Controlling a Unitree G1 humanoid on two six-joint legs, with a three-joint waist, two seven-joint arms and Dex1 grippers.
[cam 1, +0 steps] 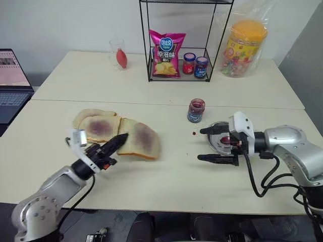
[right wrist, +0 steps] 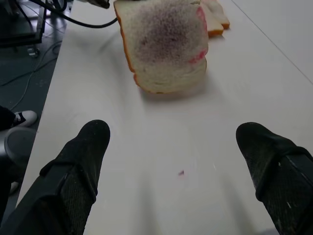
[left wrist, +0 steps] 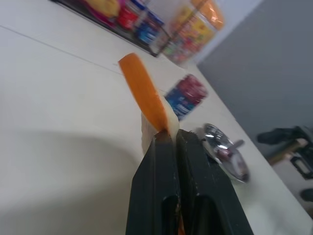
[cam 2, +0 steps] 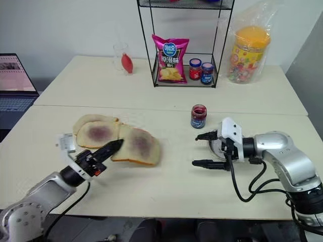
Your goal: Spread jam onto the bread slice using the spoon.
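Two grippers in play; left gripper (cam 1: 121,137) fingers pinched on bread slice (cam 1: 142,141) edge, slice near surface (cam 1: 166,176) middle; right gripper (cam 1: 208,144) fingers wide, empty, over dish (cam 1: 220,142) holding spoon (left wrist: 234,146); jam (cam 1: 196,110) jar just beyond. Advice: steady slice flat, then grasp spoon handle.

Glossy steel dish (left wrist: 225,149), clear glass jam (cam 1: 196,110) jar, matt table (cam 1: 166,176)
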